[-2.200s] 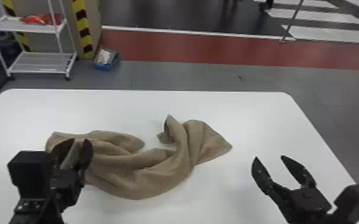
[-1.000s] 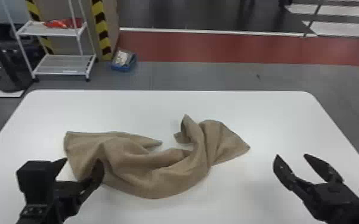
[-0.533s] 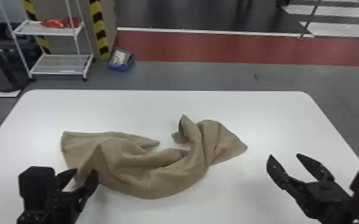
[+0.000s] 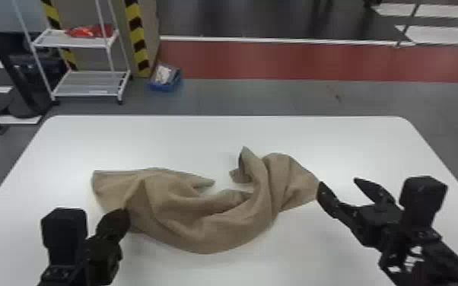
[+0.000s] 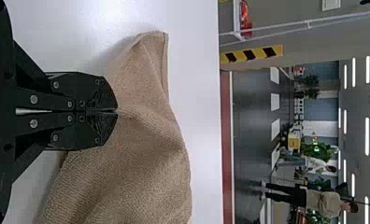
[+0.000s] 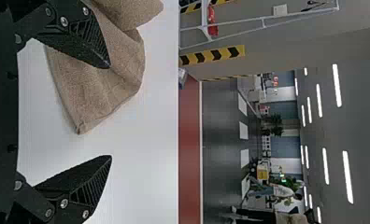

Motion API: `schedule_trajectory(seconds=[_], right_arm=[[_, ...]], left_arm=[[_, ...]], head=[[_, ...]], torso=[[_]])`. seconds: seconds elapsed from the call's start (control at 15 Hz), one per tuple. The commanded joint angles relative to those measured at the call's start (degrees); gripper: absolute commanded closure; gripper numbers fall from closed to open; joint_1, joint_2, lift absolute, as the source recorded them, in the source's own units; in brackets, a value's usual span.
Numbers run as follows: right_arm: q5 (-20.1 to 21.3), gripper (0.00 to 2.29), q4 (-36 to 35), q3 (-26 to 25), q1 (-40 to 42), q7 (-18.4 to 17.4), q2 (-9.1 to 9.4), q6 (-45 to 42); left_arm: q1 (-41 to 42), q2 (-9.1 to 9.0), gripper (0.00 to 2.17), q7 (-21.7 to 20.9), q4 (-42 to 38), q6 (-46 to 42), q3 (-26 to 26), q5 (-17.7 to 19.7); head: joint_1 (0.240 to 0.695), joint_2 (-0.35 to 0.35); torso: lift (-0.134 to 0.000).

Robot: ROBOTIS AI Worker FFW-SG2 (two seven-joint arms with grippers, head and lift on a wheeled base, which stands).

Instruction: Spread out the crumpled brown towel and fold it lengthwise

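The crumpled brown towel (image 4: 209, 220) lies in a curved, folded heap on the white table (image 4: 217, 140). At its left part is my left gripper (image 4: 123, 213); in the left wrist view the left gripper (image 5: 117, 111) is shut on a pinched ridge of the towel (image 5: 145, 154). Beside the towel's right corner stands my right gripper (image 4: 338, 184), its fingers wide apart. From the right wrist view, the right gripper (image 6: 110, 112) has the towel's corner (image 6: 94, 98) between and beyond its open fingers, held by neither.
Past the table's far edge are a white shelf rack (image 4: 87, 81) with red items and a blue box (image 4: 165, 81) on the floor. Striped posts stand beside the rack.
The left fingers have closed on the towel, lifting a ridge slightly. My right gripper has moved left to the towel's right corner, still open. The head view has shifted a little.
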Motion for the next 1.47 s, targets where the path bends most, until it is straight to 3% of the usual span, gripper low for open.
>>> schedule_trajectory(seconds=[0.0, 0.4, 0.47, 1.0, 1.27, 1.4], right_arm=[[4.15, 0.22, 3.82, 2.07, -4.23, -0.01, 0.05, 2.28], [8.19, 0.35, 8.13, 4.44, -7.57, 0.17, 0.05, 6.68], [8.46, 0.46, 8.65, 4.88, -8.19, 0.34, 0.05, 7.73], [11.53, 0.48, 13.05, 6.46, -12.06, 1.13, -0.35, 9.67], [11.53, 1.25, 12.87, 6.46, -12.58, 3.68, -0.44, 10.72], [10.66, 1.42, 12.35, 5.49, -12.49, 6.05, -0.44, 10.02]], left_arm=[[0.38, 0.06, 1.69, -0.03, -0.29, -0.13, 0.28, 0.0], [0.64, 0.06, 1.7, -0.03, -1.52, 0.4, 0.63, 0.0], [0.64, 0.06, 1.7, -0.03, -1.61, 0.57, 0.72, 0.0], [0.03, 0.06, 1.69, -0.03, -1.52, 0.75, 0.45, 0.0], [-0.76, 0.06, 1.7, -0.03, -1.43, 0.92, 0.63, 0.18], [-0.76, 0.06, 1.7, -0.11, -1.69, 2.51, 0.89, 0.09]], head=[[0.695, -0.018], [0.695, 0.019], [0.695, 0.02], [0.695, 0.027], [0.695, 0.032], [0.695, 0.038]], torso=[[-0.125], [-0.125], [-0.125], [-0.125], [-0.125], [-0.125]])
